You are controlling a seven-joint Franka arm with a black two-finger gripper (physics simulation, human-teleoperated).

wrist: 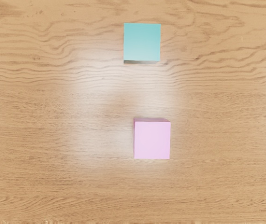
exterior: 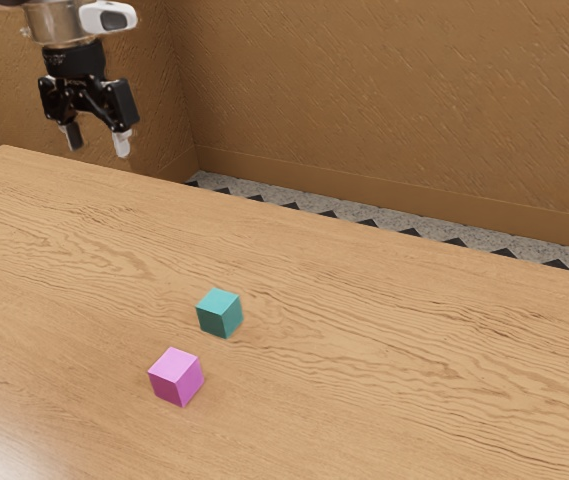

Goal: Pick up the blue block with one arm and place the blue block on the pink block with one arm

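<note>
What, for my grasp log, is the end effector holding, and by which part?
Nothing: the end effector hangs open, well apart from the blue block and pink block.

Blue block [wrist: 142,42] and pink block [wrist: 152,139] apart on wooden table [wrist: 53,140]

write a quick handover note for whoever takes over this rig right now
Hand: gripper open, empty, high above the table at the exterior view's upper left.
Things: blue block (looks teal) and pink block both sit on the table, near each other, not touching.
Done: nothing yet.
Left: grasp the blue block, lift it, set it on the pink block.
</note>
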